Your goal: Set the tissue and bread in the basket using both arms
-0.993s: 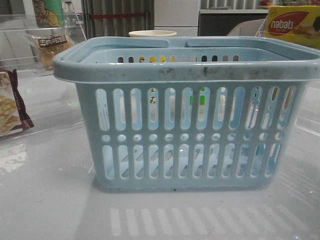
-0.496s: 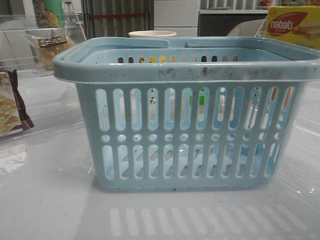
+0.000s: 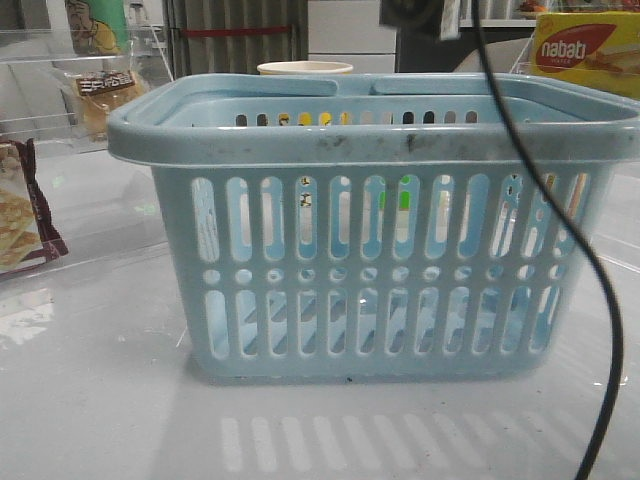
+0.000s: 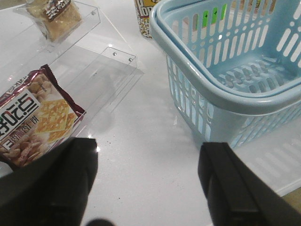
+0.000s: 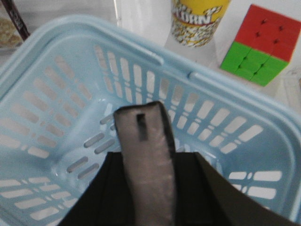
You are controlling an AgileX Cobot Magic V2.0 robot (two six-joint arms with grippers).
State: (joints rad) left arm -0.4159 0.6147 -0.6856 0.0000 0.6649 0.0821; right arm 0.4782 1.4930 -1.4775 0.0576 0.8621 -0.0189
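Note:
The pale blue basket [image 3: 370, 140] stands mid-table and looks empty inside; it also shows in the left wrist view [image 4: 225, 94] and the right wrist view [image 5: 56, 37]. My right gripper [image 5: 149, 157] is shut on the tissue [image 5: 143, 136], a greyish dark-edged pack, and holds it above the basket's inside. Its black cable [image 3: 560, 230] hangs in front of the basket. The bread [image 3: 100, 95], in clear wrap with a dark label, lies on a clear stand at the far left [image 4: 51, 16]. My left gripper [image 4: 148, 150] is open and empty over bare table, left of the basket.
A maroon-edged cracker packet [image 4: 35, 115] lies left of my left gripper, on a clear acrylic stand [image 4: 108, 61]. A popcorn cup [image 5: 197, 19] and a colour cube [image 5: 258, 44] stand behind the basket. A yellow nabati box [image 3: 585, 50] is at the far right.
A dark part of the right arm and its black cable have come into the front view above and in front of the basket. The basket and other things have not moved.

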